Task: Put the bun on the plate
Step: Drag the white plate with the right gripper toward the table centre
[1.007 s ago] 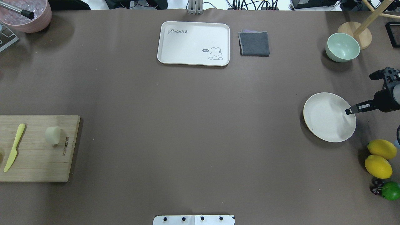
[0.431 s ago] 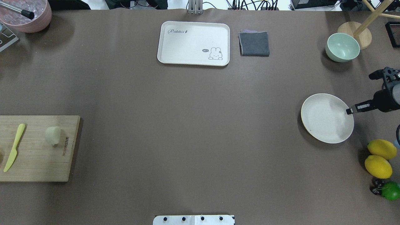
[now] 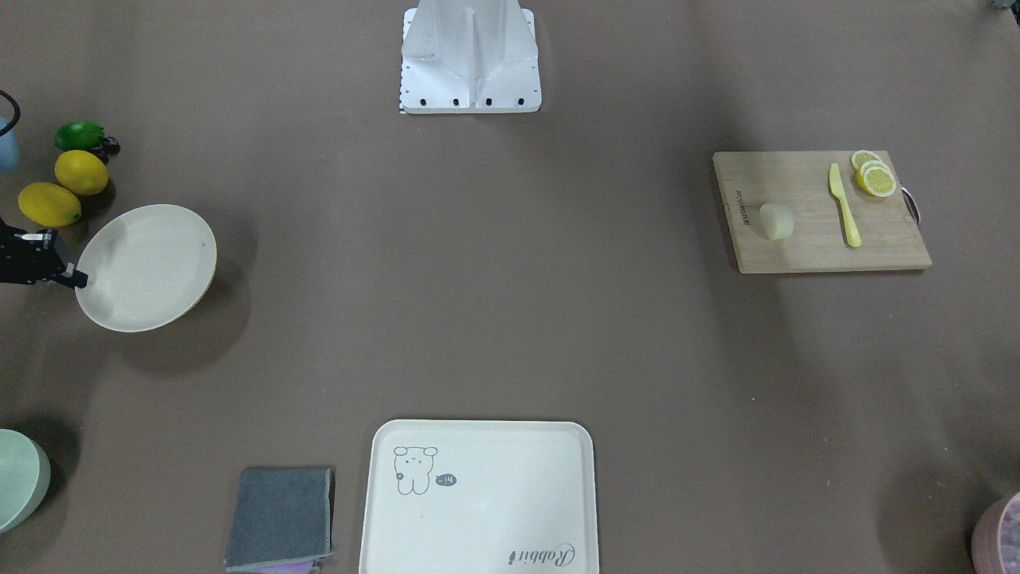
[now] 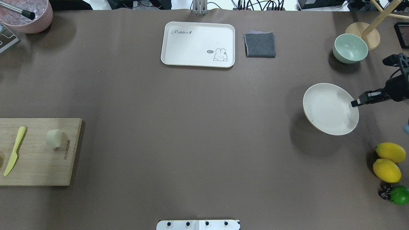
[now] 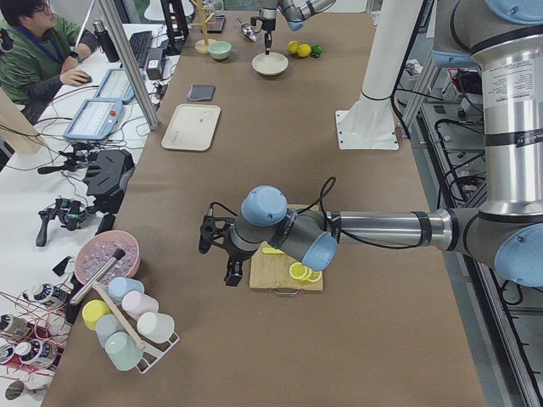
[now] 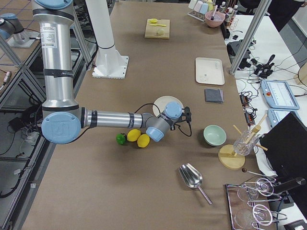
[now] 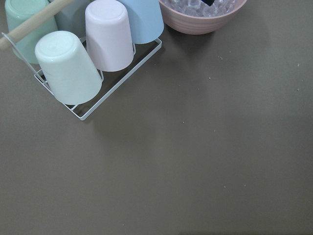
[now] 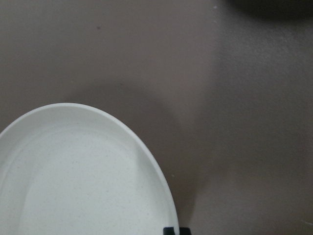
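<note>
The bun (image 4: pixel 53 138) is a pale cream roll lying on the wooden cutting board (image 4: pixel 38 166) at the table's left edge; it also shows as the bun (image 3: pixel 777 220) in the front view. The round cream plate (image 4: pixel 329 110) hangs tilted above the table at the right, its shadow cast below it. My right gripper (image 4: pixel 354 103) is shut on the plate's right rim, seen too as the right gripper (image 3: pixel 77 279). The right wrist view shows the plate (image 8: pixel 73 186) over bare table. My left gripper (image 5: pixel 216 250) hovers beside the board; whether it is open or shut I cannot tell.
A yellow knife (image 4: pixel 14 150) and lemon slices (image 3: pixel 874 175) share the board. A cream tray (image 4: pixel 198 44), grey cloth (image 4: pixel 259 44) and green bowl (image 4: pixel 350 48) sit at the far side. Two lemons (image 4: pixel 388 161) and a lime (image 4: pixel 399 195) lie near the plate. Cups in a rack (image 7: pixel 68 63) stand far left.
The right gripper has closed on the plate's rim and lifted it off the table, carrying it away from the robot and slightly leftward. The bun has not moved.
</note>
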